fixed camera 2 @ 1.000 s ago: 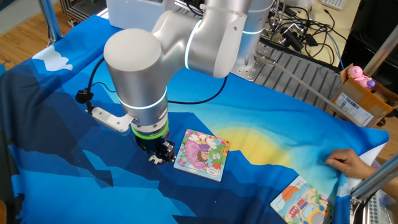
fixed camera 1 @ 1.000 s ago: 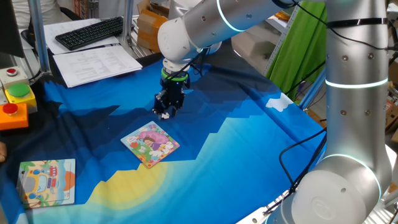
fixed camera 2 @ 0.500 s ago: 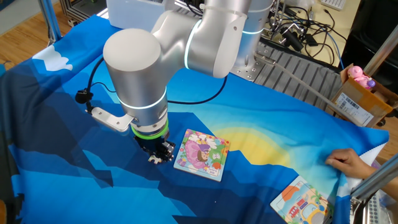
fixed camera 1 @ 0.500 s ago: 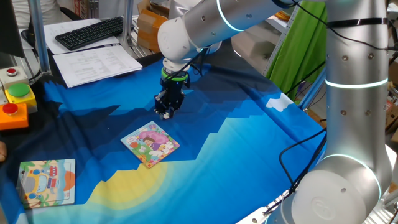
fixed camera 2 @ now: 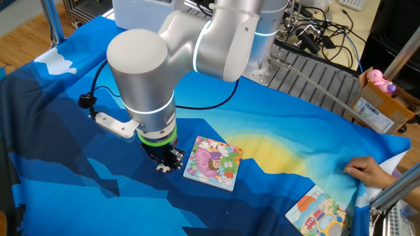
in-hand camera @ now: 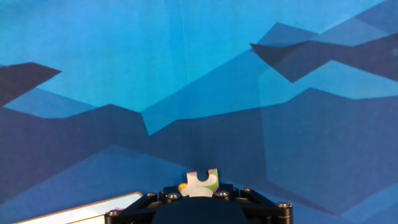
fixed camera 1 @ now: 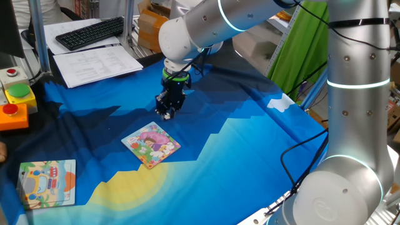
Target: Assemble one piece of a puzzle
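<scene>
My gripper (fixed camera 1: 167, 114) is shut on the piece (in-hand camera: 199, 184), a tiny whitish jigsaw piece with a green corner that sticks out between the jaws in the hand view. It hangs just above the blue cloth, a short way from the puzzle (fixed camera 1: 150, 144), a small square board with a pink and green cartoon picture. In the other fixed view the gripper (fixed camera 2: 168, 165) is just left of the puzzle (fixed camera 2: 212, 163), and a white bit of the piece shows at its tip. A corner of the puzzle (in-hand camera: 93, 210) shows at the bottom left of the hand view.
A similar-sized board with a pale blue and orange picture (fixed camera 1: 47, 182) lies at the cloth's near left corner. A person's hand (fixed camera 2: 367, 172) rests on the cloth near it. A button box (fixed camera 1: 14, 103), papers (fixed camera 1: 97, 62) and a keyboard (fixed camera 1: 90, 32) lie beyond the cloth.
The gripper has closed on the piece. Nothing else has moved.
</scene>
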### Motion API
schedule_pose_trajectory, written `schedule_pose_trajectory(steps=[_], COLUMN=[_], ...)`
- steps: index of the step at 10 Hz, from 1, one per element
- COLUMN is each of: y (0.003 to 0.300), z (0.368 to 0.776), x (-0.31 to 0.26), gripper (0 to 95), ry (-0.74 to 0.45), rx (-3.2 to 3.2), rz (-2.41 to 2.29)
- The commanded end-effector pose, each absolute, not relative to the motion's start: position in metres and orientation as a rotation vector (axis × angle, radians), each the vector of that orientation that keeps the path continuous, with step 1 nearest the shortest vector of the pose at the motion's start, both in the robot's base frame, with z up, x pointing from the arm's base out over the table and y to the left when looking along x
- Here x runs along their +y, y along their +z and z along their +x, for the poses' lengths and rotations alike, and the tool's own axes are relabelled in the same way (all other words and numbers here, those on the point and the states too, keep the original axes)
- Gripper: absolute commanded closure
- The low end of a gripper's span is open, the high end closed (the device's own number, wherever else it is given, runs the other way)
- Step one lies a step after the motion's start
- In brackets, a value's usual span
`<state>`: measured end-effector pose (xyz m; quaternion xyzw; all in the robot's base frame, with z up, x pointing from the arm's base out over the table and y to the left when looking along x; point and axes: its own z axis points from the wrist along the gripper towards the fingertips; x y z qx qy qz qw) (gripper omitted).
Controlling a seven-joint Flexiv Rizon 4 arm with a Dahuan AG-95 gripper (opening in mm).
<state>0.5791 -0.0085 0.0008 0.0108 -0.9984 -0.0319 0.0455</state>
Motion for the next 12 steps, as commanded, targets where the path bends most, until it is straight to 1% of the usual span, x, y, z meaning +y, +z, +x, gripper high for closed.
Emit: schedule_pose_trajectory(steps=[1, 3, 5, 10, 11, 12], y=[0.001, 0.001, 0.009, 0.042, 0.054, 0.059], z=[0.579, 0.579, 0.579, 0.575, 0.567, 0.557], x=[-0.009, -0.009, -0.005, 0.005, 0.009, 0.013], gripper=[95.0, 95.0, 95.0, 95.0, 95.0, 95.0], ry=[-0.103, -0.101, -0.101, -0.086, -0.077, -0.059], rx=[-3.048, -3.048, -3.025, -2.989, -2.987, -2.987], rz=[0.035, 0.029, 0.008, 0.049, 0.09, 0.095])
